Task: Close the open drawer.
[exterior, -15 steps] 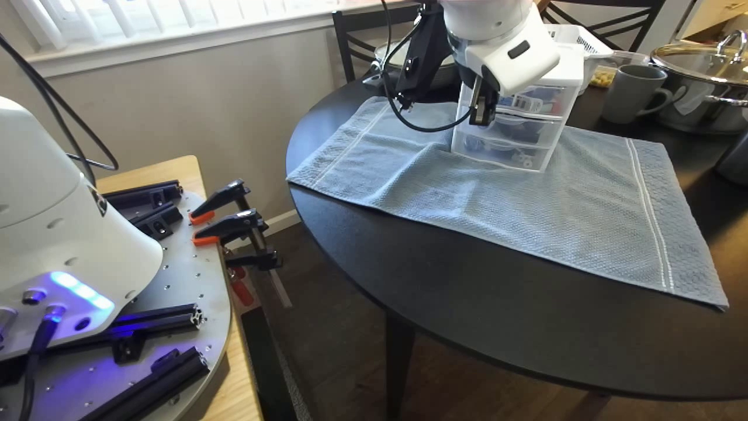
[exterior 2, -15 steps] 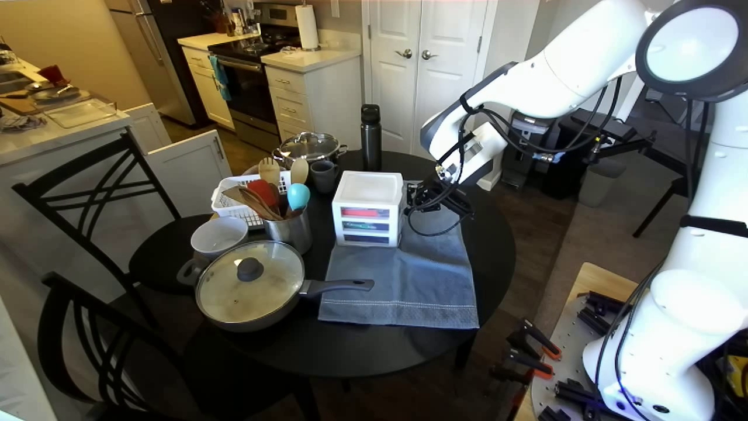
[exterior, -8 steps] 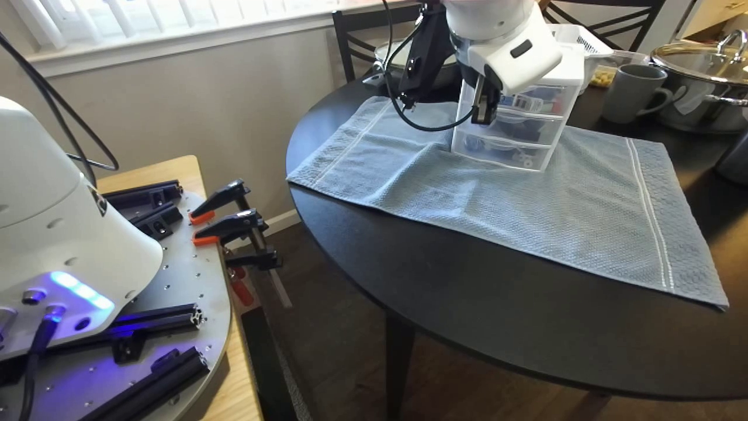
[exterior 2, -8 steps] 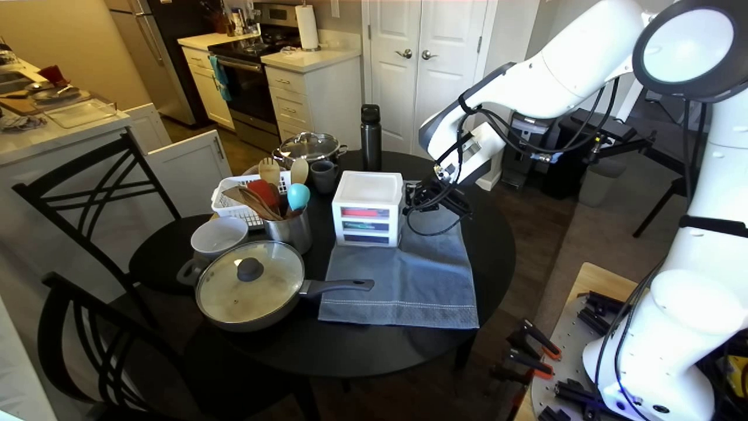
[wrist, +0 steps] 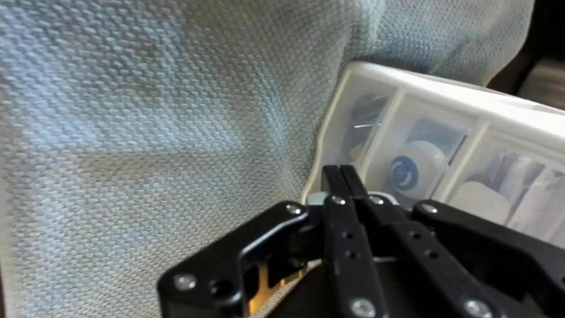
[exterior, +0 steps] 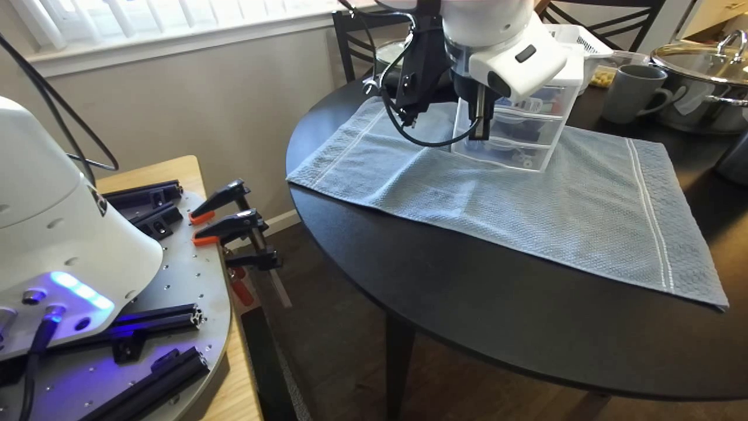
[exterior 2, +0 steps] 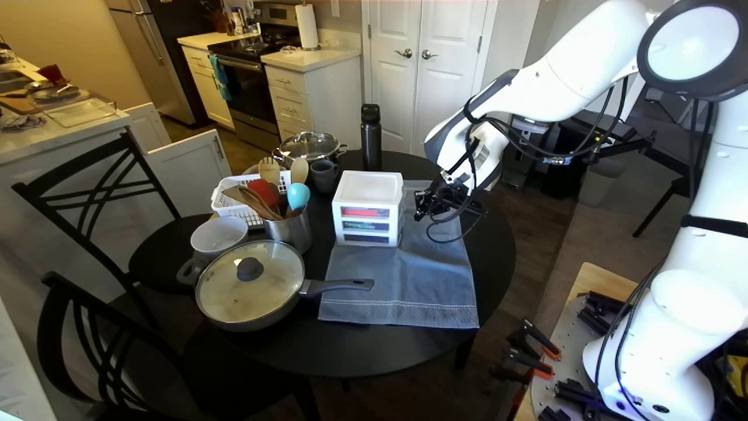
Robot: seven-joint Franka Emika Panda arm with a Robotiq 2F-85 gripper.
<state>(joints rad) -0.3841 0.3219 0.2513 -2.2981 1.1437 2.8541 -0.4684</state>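
Note:
A small white drawer unit [exterior 2: 368,188] with three clear drawers stands upright on a blue-grey towel [exterior 2: 403,280]. In an exterior view its clear drawer fronts [exterior: 526,139] face my gripper and look level with one another; none visibly sticks out. The arm hides their upper left part there. In the wrist view the fronts [wrist: 463,132] show items inside. My gripper [wrist: 339,170] is shut with its fingertips together and nothing between them. It hangs in front of the drawer fronts, pointing down in an exterior view [exterior: 479,133], with a small gap to the unit in an exterior view [exterior 2: 419,206].
A lidded pan [exterior 2: 251,286], a metal utensil holder [exterior 2: 292,231], a white bowl [exterior 2: 219,235] and a white basket [exterior 2: 234,199] stand beyond the unit. A grey mug [exterior: 634,93], a steel pot [exterior: 707,82] and a dark bottle [exterior 2: 371,137] stand on the black table [exterior: 444,275].
My gripper has drawn back from the drawer fronts toward the robot's base and sits a little lower. The drawer unit, its drawers and the towel look unchanged.

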